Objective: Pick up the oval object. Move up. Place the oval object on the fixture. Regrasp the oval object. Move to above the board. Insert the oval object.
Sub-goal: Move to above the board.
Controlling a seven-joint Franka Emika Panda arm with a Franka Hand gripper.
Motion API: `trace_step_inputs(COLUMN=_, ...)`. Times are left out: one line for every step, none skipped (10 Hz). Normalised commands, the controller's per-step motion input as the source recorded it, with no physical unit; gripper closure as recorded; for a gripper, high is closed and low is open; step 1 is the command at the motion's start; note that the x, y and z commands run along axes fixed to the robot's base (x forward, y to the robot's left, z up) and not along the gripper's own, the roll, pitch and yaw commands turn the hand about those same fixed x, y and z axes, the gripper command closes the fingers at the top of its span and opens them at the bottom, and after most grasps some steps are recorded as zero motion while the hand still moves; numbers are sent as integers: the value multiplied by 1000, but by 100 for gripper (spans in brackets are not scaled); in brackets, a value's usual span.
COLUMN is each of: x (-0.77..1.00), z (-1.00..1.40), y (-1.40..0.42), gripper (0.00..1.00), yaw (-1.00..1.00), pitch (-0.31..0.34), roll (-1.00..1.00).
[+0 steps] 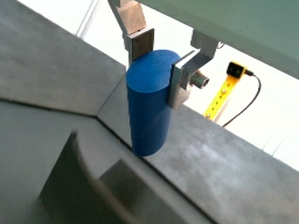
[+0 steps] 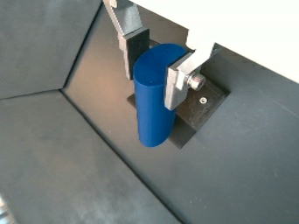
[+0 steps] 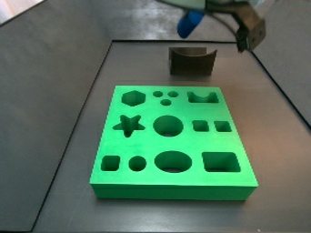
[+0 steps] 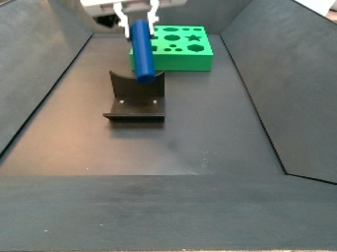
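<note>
The gripper [image 1: 163, 63] is clamped on the oval object [image 1: 152, 101], a smooth blue plastic peg with rounded sides and a flat end face. In both wrist views the flat silver finger plates [image 2: 179, 77] press against its upper part while most of its length hangs free below them. In a side view the peg [image 4: 140, 47] is tilted slightly and sits held above the fixture [image 4: 136, 98], a dark brown block with a curved U-shaped notch on a flat base plate; its lower end appears to sit just over the notch, though whether it touches is hard to tell. In a wrist view the base plate [image 2: 198, 109] shows behind the peg as a matte dark slab with a small screw. The board [image 3: 170, 141], a bright green rectangular slab cut with hexagon, star, round, square and oval holes, lies flat on the dark grey floor, apart from the fixture [image 3: 192, 60]. At the top edge of that side view, the gripper [image 3: 213, 11] is blurred.
</note>
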Motion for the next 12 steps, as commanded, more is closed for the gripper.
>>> trace_step_inputs(x=-102, z=1000, y=-52, gripper=100, yaw=106, pitch=0, roll=-48)
trace_step_inputs(x=-99, z=1000, y=-45, gripper=100, yaw=79, pitch=-24, roll=-49)
trace_step_inputs(x=-99, z=1000, y=-40, gripper=100, yaw=58, pitch=-35, roll=-53)
trace_step_inputs(x=-100, z=1000, y=-34, gripper=100, yaw=27, pitch=-40, roll=-54)
trace_step_inputs(x=-99, z=1000, y=-30, gripper=100, yaw=16, pitch=-41, roll=-55)
trace_step_inputs(x=-87, z=865, y=-17, gripper=100, yaw=-6, pitch=-29, roll=-58)
trace_step_inputs(x=-62, z=643, y=-11, gripper=100, yaw=-20, pitch=-15, roll=-60)
trace_step_inputs(x=-52, z=470, y=-5, gripper=100, yaw=-29, pitch=0, roll=-63)
trace_step_inputs(x=-49, z=357, y=-2, gripper=100, yaw=-31, pitch=13, roll=-63)
trace_step_inputs(x=-456, z=315, y=-1000, gripper=100, yaw=-88, pitch=-84, roll=-1000)
trace_step_inputs(x=-455, z=295, y=-1000, gripper=100, yaw=-88, pitch=-91, roll=-1000)
trace_step_inputs(x=-484, z=316, y=-1000, gripper=100, yaw=-91, pitch=-99, roll=-1000)
